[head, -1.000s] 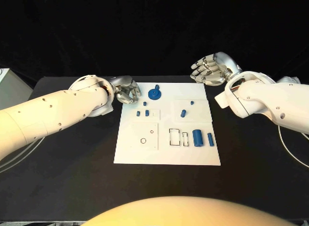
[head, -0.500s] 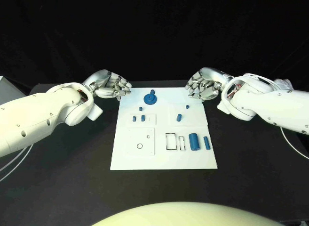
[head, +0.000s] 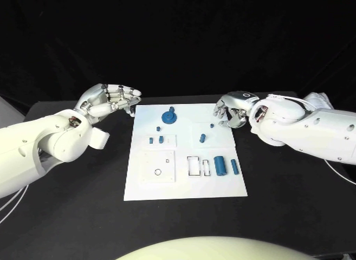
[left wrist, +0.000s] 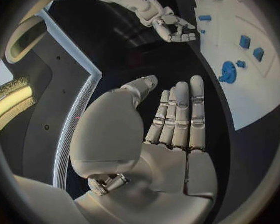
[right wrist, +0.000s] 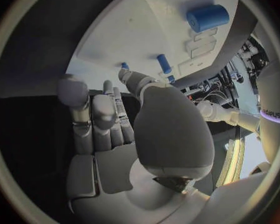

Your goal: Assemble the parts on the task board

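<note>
White task board (head: 186, 184) lies mid-table with blue parts (head: 219, 165) on it. Left hand (head: 109, 99) and right hand (head: 231, 110) hover at its far corners, left fingers part open, right fingers almost shut, holding nothing.

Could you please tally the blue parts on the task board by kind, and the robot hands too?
Blue gear: 1
Large blue cylinder: 1
Slim blue cylinder: 1
Small blue pieces: 6
Robot hands: 2 (left robot hand, right robot hand)
Total: 11
</note>
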Action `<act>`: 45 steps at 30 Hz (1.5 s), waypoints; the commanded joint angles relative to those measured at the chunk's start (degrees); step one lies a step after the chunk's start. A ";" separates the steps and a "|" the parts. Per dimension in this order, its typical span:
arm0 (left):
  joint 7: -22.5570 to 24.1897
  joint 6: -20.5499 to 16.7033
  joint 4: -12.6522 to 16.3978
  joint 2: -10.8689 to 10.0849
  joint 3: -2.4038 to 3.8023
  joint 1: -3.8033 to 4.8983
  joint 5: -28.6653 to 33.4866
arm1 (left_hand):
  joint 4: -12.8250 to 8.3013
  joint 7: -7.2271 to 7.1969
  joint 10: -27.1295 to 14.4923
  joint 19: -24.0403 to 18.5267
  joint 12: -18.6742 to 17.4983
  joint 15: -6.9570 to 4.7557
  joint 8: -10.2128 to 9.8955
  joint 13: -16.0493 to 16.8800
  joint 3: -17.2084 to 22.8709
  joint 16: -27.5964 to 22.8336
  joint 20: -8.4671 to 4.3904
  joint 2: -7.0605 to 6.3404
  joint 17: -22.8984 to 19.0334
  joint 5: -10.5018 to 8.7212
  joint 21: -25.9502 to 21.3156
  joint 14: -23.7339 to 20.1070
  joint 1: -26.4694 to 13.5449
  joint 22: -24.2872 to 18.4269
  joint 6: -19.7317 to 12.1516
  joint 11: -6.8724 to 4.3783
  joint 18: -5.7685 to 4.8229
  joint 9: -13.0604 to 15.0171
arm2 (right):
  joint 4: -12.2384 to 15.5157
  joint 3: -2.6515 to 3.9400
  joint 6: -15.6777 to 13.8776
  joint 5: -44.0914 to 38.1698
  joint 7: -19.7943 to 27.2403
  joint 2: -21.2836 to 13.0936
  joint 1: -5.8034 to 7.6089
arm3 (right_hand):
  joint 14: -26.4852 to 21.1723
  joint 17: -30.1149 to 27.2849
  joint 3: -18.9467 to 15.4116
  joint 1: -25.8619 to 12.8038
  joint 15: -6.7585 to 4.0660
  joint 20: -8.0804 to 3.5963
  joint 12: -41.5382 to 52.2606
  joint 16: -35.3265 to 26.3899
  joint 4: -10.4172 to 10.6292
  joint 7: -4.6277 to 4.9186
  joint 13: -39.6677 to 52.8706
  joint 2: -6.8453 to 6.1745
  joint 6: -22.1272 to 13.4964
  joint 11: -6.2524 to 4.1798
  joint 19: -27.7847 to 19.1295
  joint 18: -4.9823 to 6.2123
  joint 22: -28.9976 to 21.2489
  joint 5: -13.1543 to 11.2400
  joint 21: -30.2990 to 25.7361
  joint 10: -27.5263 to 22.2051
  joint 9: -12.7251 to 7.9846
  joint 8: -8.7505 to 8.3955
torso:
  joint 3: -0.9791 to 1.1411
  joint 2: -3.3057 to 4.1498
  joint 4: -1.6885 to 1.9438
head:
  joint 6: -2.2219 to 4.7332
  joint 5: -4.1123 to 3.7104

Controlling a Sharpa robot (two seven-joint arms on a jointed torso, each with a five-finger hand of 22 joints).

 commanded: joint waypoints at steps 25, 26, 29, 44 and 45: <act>3.62 2.33 2.67 -2.04 0.16 -0.12 8.09 | -0.34 0.79 -0.63 0.70 -0.77 0.07 0.00 -0.45 -0.13 -0.57 -0.09 0.43 -0.20 0.36 -0.64 -0.47 1.15 -0.34 -0.10 0.15 0.80 -0.04 | -1.88 -0.15 0.83 -2.45 -2.04 3.75 -2.45 | 2.54 5.18 2.81 -0.35 0.26 0.30 -0.07 8.48 0.68 -0.03 0.24 1.96 1.69 -0.26 0.06 -1.39 10.20 0.39 9.35 1.12 1.11 0.30 | 0.23 0.03 0.02 | -0.39 0.30; 3.60 2.31 2.70 -2.05 0.17 -0.12 8.09 | -0.41 0.82 -0.65 0.75 -0.85 0.10 0.04 -0.52 -0.07 -0.62 -0.09 0.55 -0.21 0.38 -0.68 -0.48 1.35 -0.37 -0.02 0.19 0.80 -0.02 | -1.98 -0.15 0.97 -2.41 -2.04 3.86 -2.53 | 2.44 5.17 3.29 -0.22 0.28 0.34 -0.12 8.67 0.58 0.01 0.23 2.26 1.67 -0.24 -0.13 -1.38 10.50 -0.58 9.60 1.15 1.20 0.29 | 0.24 0.02 -0.01 | -0.44 0.34; 3.49 2.22 2.79 -2.07 0.17 -0.12 8.09 | -0.41 0.82 -0.65 0.75 -0.85 0.10 0.04 -0.52 -0.07 -0.62 -0.09 0.55 -0.21 0.38 -0.68 -0.48 1.35 -0.37 -0.02 0.19 0.80 -0.02 | -2.23 -0.18 1.40 -2.34 -2.04 4.18 -2.75 | 2.32 5.29 4.85 0.24 0.21 0.44 -0.08 9.30 0.17 -0.05 0.30 3.11 1.90 -0.32 -0.46 -1.38 11.44 -2.61 10.38 1.49 1.51 0.47 | 0.26 -0.01 -0.02 | -0.54 0.37; 3.08 1.81 2.79 -2.12 0.19 -0.12 8.08 | -0.60 0.91 -0.64 0.88 -1.01 0.12 0.00 -0.68 0.06 -0.72 -0.09 0.74 -0.24 0.40 -0.69 -0.46 1.77 -0.40 -0.06 0.25 0.81 -0.05 | -2.87 -0.29 2.06 -2.51 -2.62 5.24 -3.48 | 2.47 6.32 6.19 0.53 -0.31 0.37 0.29 11.19 -1.21 -0.73 0.85 4.76 3.66 -1.05 -0.16 -1.92 16.03 -2.81 14.44 3.49 2.76 1.88 | 0.21 -0.06 -0.01 | -0.83 0.37; 3.05 1.80 2.78 -2.12 0.20 -0.12 8.08 | -0.60 0.91 -0.64 0.88 -1.01 0.12 0.00 -0.68 0.06 -0.72 -0.09 0.74 -0.24 0.40 -0.69 -0.46 1.77 -0.40 -0.06 0.25 0.81 -0.05 | -2.89 -0.29 2.16 -2.65 -2.81 5.30 -3.53 | 2.45 6.30 6.21 0.55 -0.36 0.35 0.29 11.26 -1.37 -0.79 0.89 4.84 3.78 -1.10 -0.20 -1.92 16.15 -2.80 14.54 3.64 2.87 2.00 | 0.21 -0.06 -0.03 | -0.88 0.39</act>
